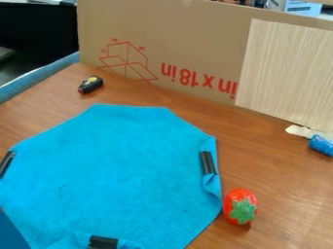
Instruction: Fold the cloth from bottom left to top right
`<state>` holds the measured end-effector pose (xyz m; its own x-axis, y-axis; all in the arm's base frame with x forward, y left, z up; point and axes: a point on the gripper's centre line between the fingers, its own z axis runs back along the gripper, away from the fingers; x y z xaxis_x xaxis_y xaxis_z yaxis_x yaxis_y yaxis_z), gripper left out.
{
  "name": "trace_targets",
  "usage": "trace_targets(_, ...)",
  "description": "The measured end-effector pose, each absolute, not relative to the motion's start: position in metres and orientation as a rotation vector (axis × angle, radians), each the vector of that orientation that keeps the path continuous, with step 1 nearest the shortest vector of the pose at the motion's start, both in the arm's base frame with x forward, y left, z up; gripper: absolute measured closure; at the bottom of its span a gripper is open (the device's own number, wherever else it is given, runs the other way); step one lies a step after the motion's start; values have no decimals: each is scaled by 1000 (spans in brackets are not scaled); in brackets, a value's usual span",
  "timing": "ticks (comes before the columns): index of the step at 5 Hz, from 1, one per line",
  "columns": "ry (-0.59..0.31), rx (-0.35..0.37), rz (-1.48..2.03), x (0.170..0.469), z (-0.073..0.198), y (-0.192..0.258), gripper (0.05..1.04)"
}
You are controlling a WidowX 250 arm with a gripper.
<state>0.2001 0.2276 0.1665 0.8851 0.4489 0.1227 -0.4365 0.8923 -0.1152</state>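
The bright blue cloth (110,170) lies spread over the left and middle of the wooden table, roughly eight-sided. Its right edge is bunched into small folds around a black clip-like piece (207,162). Another such black piece (7,163) sits at the cloth's left edge, and a third black piece (102,242) is at the bottom edge, where the cloth is also rumpled. The bottom left part of the cloth is partly hidden by a darker blue shape (10,233) in the view's corner.
A red strawberry toy (239,206) with a green top stands close by the cloth's lower right edge. A small black object (90,84) lies behind the cloth. A cardboard wall (195,44) and a light wood panel (286,73) bound the back; a blue roll (321,145) is at right.
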Motion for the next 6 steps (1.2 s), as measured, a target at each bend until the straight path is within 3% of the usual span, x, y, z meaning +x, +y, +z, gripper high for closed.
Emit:
trace_targets(2,-110,-105,480,191,127,218,83)
trace_targets(4,-136,-99,533,189,101,211,83)
trace_targets(6,-195,-32,547,188,68,206,83)
